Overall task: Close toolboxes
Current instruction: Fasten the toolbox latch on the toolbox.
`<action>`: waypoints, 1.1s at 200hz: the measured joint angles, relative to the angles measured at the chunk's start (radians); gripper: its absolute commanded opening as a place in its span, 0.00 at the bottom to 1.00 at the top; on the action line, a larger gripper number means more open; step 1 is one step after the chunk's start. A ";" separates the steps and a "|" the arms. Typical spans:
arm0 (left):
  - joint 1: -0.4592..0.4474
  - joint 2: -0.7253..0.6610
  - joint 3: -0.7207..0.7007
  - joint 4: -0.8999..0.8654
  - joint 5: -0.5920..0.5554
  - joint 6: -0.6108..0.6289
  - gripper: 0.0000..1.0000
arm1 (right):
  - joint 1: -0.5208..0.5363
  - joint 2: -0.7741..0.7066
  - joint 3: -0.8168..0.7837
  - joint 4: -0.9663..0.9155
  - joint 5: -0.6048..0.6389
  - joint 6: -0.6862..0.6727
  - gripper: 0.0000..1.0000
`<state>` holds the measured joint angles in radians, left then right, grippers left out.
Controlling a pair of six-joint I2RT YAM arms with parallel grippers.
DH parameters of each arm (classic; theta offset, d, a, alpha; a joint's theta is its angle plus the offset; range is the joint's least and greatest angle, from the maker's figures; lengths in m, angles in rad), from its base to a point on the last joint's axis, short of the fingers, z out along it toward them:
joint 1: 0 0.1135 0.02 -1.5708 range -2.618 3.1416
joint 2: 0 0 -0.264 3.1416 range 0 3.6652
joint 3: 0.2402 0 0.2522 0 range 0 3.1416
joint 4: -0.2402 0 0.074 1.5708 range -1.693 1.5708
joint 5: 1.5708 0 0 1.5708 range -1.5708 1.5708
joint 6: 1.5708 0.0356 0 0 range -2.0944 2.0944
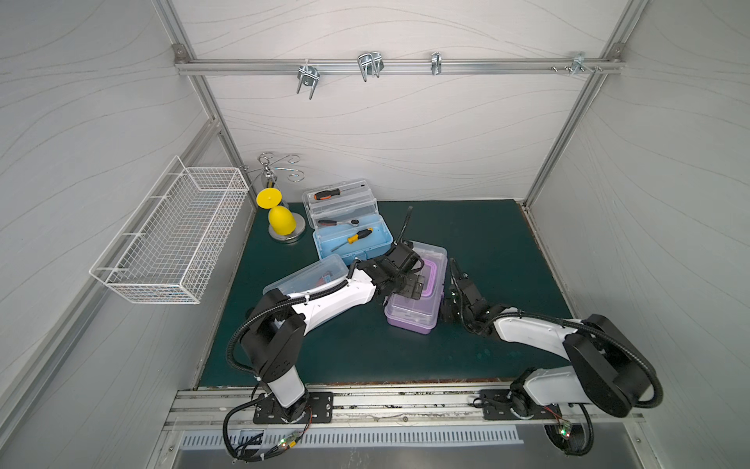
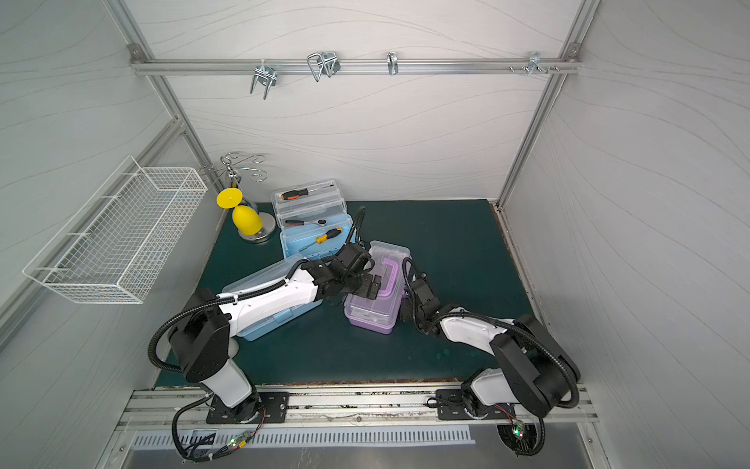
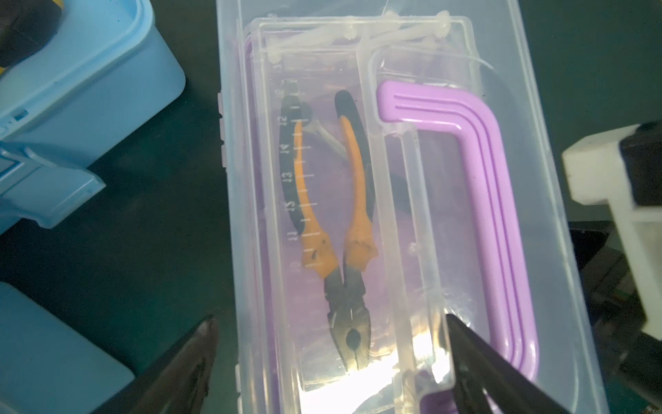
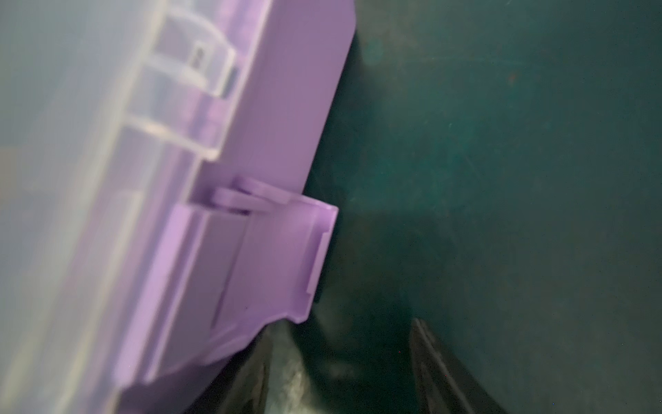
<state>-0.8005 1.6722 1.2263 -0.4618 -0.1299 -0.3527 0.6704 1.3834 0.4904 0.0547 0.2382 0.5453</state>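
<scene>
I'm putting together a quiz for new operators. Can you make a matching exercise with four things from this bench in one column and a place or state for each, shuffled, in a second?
Things
1. purple toolbox
2. far blue toolbox
3. near blue toolbox
4. wire basket

Places or states
A. lid open, yellow-handled screwdriver in its base
B. hangs on a side wall
C. lid down, pliers inside
D. partly hidden beneath the left arm

Pairs: 1-C, 2-A, 3-D, 4-B
</scene>
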 measured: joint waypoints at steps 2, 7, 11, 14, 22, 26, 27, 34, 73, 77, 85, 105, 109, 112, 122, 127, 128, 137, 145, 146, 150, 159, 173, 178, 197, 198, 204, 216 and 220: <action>0.000 0.000 0.000 0.000 0.000 0.000 0.97 | 0.002 0.003 0.000 0.005 0.004 0.001 0.61; 0.001 -0.002 0.000 -0.001 0.000 0.000 0.97 | 0.005 0.008 0.000 0.015 0.010 0.001 0.60; 0.002 -0.002 0.000 -0.002 0.000 0.000 0.97 | 0.007 0.014 0.000 0.025 0.016 0.001 0.60; 0.002 -0.002 0.000 -0.003 0.000 0.000 0.97 | 0.009 0.018 0.000 0.032 0.019 0.001 0.60; 0.006 -0.002 -0.001 -0.003 0.000 0.000 0.97 | 0.011 0.031 0.002 0.052 0.033 0.001 0.59; 0.007 -0.002 -0.001 -0.003 0.000 0.000 0.97 | 0.013 0.036 0.002 0.060 0.037 0.001 0.59; 0.007 -0.002 -0.001 -0.003 0.000 0.000 0.97 | 0.013 0.037 0.002 0.061 0.039 0.001 0.59; 0.008 -0.002 -0.001 -0.003 -0.001 0.000 0.97 | 0.016 0.044 0.002 0.075 0.051 0.003 0.59; 0.013 -0.003 -0.003 0.000 -0.001 0.000 0.97 | 0.022 0.056 0.002 0.095 0.105 0.009 0.58; 0.013 -0.003 -0.003 0.000 -0.001 0.000 0.97 | 0.022 0.056 0.002 0.095 0.111 0.009 0.58; 0.013 -0.004 -0.005 0.002 0.000 0.000 0.97 | 0.022 0.055 0.002 0.095 0.124 0.009 0.58; 0.015 -0.005 -0.008 0.006 0.002 0.000 0.97 | 0.022 0.051 0.002 0.092 0.153 0.008 0.59; 0.015 -0.006 -0.010 0.007 0.003 0.000 0.97 | 0.022 0.048 0.002 0.091 0.156 0.008 0.59; 0.015 -0.006 -0.010 0.008 0.003 0.000 0.97 | 0.022 0.047 0.002 0.090 0.159 0.007 0.59; 0.017 -0.007 -0.012 0.009 0.005 0.000 0.97 | 0.022 0.037 0.002 0.088 0.166 0.006 0.59; 0.017 -0.007 -0.012 0.009 0.006 0.000 0.97 | 0.021 0.032 0.002 0.088 0.166 0.005 0.60; 0.017 -0.007 -0.012 0.009 0.006 0.000 0.97 | 0.021 0.031 0.002 0.088 0.166 0.004 0.60; 0.018 -0.007 -0.012 0.010 0.007 0.000 0.97 | 0.021 0.021 0.002 0.089 0.163 0.002 0.61; 0.019 -0.008 -0.012 0.010 0.007 0.000 0.97 | 0.020 0.015 0.001 0.094 0.155 -0.003 0.61; 0.020 -0.008 -0.012 0.010 0.007 0.000 0.97 | 0.020 0.014 0.001 0.095 0.153 -0.004 0.62; 0.021 -0.008 -0.012 0.010 0.007 0.000 0.97 | 0.020 0.011 0.000 0.100 0.145 -0.006 0.62; 0.022 -0.008 -0.012 0.009 0.007 0.000 0.97 | 0.019 0.004 -0.013 0.126 0.126 -0.014 0.64; 0.023 -0.009 -0.012 0.009 0.007 0.001 0.97 | 0.019 -0.009 -0.053 0.174 0.100 -0.020 0.65; 0.024 -0.009 -0.012 0.009 0.007 0.001 0.97 | 0.018 -0.013 -0.069 0.189 0.089 -0.020 0.65; 0.027 -0.009 -0.011 0.008 0.007 0.004 0.97 | 0.020 -0.016 -0.127 0.249 0.045 -0.021 0.66; 0.027 -0.009 -0.011 0.008 0.007 0.004 0.97 | 0.021 -0.016 -0.128 0.252 0.045 -0.021 0.66; 0.028 -0.009 -0.011 0.008 0.007 0.005 0.97 | 0.026 -0.018 -0.137 0.273 0.037 -0.023 0.66; 0.028 -0.009 -0.007 0.002 0.006 0.008 0.97 | 0.033 -0.016 -0.152 0.316 0.021 -0.022 0.66; 0.028 -0.009 -0.005 -0.003 0.006 0.010 0.97 | 0.037 -0.014 -0.157 0.329 0.016 -0.022 0.66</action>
<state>-0.7723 1.6630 1.2217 -0.4644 -0.1242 -0.3428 0.7078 1.3693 0.3336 0.3840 0.2543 0.5232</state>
